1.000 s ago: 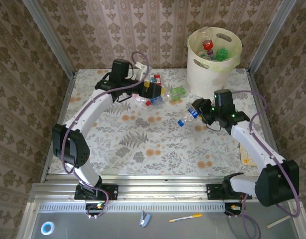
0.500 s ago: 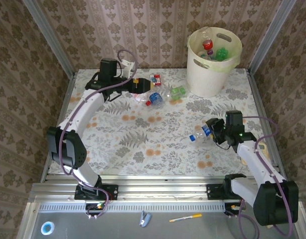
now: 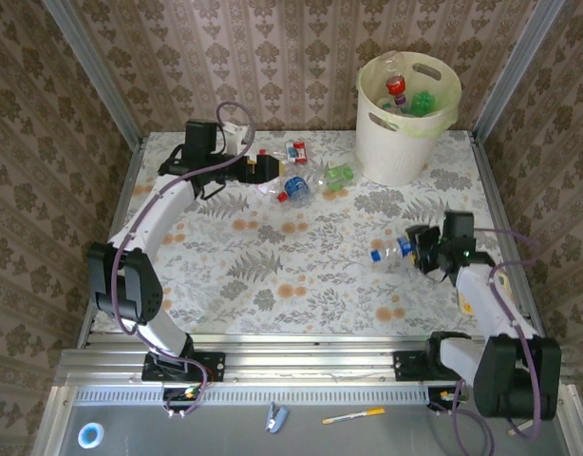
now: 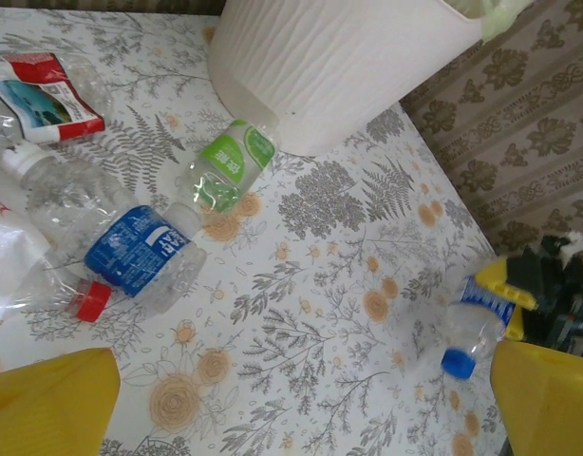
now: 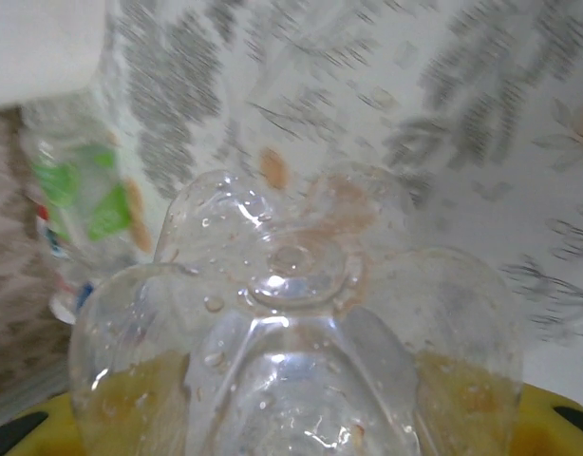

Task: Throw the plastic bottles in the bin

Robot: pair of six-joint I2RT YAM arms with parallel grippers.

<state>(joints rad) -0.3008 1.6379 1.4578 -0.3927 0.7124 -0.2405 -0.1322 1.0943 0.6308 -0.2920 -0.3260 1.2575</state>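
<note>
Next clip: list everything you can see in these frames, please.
Cream-white round plastic bin: one, table's far right corner.
Bottles inside bin: at least two, one red-capped, one green.
Loose clear plastic bottles: at least four, with blue, green and red labels, far centre, left of the bin.
Clear blue-capped bottle: one, right side, held by the right gripper.
Pale yellow calculator: one, partly under the right arm.
Blue tape roll, yellow pen, small blue-grey object: one each, front ledge.
Left gripper: yellow fingers, open, beside the loose bottles.
Right gripper: shut on the blue-capped bottle.
</note>
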